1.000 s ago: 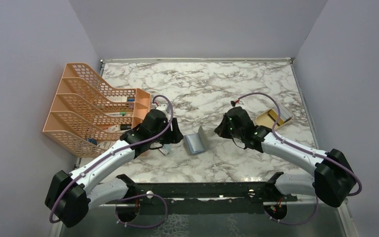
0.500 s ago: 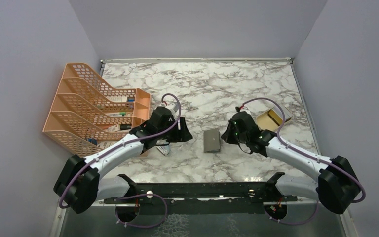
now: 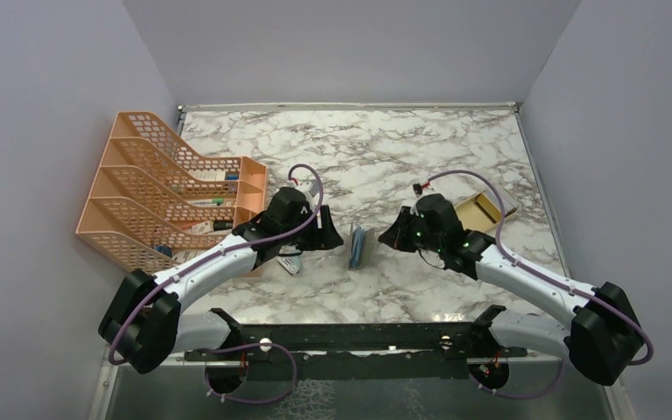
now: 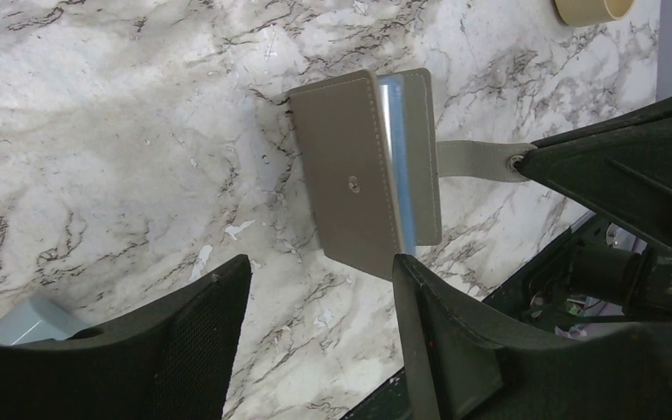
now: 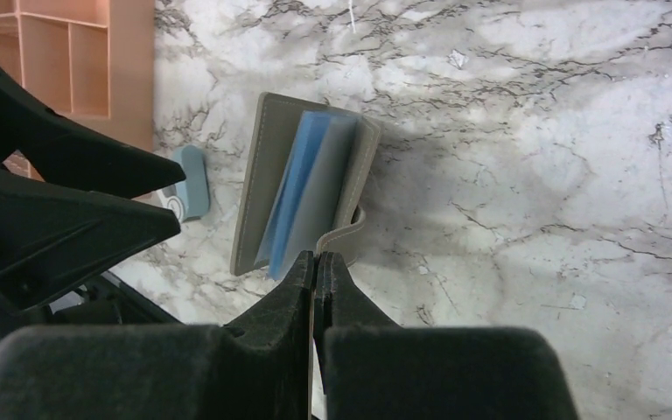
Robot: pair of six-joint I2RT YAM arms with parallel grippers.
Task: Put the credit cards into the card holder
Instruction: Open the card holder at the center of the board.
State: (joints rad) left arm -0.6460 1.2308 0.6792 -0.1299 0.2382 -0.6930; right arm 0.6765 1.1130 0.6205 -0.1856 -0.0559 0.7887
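Right pincer (image 5: 315, 262) pinching tab (image 4: 472, 160) of half-shut card holder (image 4: 346, 175); left pincer (image 4: 319, 262) spread; pockets visible.

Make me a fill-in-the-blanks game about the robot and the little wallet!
The right gripper pinches the card holder by its snap ____.
Inside, the card holder is light ____.
The left gripper is ____, holding nothing.
The colour of the mesh file rack is ____.
Missing words: tab, blue, open, orange.
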